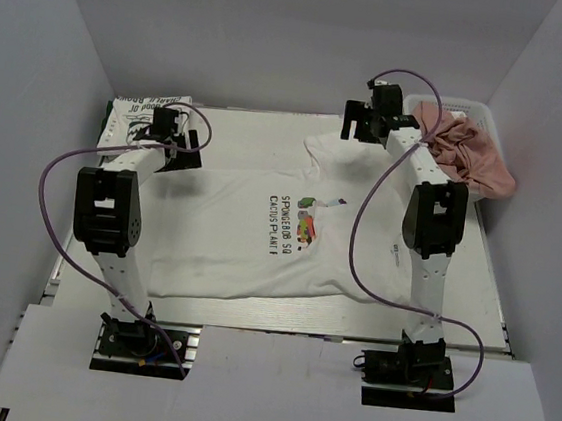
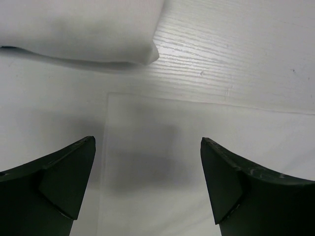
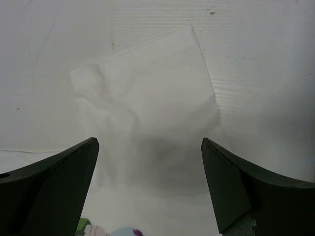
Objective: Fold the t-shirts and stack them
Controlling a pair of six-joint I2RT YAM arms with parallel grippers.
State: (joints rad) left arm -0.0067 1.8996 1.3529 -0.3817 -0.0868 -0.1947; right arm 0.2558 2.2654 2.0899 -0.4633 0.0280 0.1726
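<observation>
A white t-shirt with a colourful cartoon print [image 1: 258,233] lies spread flat in the middle of the table. A second white t-shirt with black lettering [image 1: 142,114] lies folded at the back left. My left gripper [image 1: 181,150] is open and empty above the spread shirt's far left corner [image 2: 197,147]. The folded shirt's edge [image 2: 83,29] shows beyond it. My right gripper [image 1: 356,126] is open and empty above the spread shirt's far sleeve [image 3: 147,98]. A bit of the print [image 3: 115,231] shows at the bottom of the right wrist view.
A white basket [image 1: 487,117] holding a crumpled pink cloth [image 1: 468,155] stands at the back right corner. White walls enclose the table on the left, back and right. Bare white table [image 2: 236,54] lies beyond the shirt's corner.
</observation>
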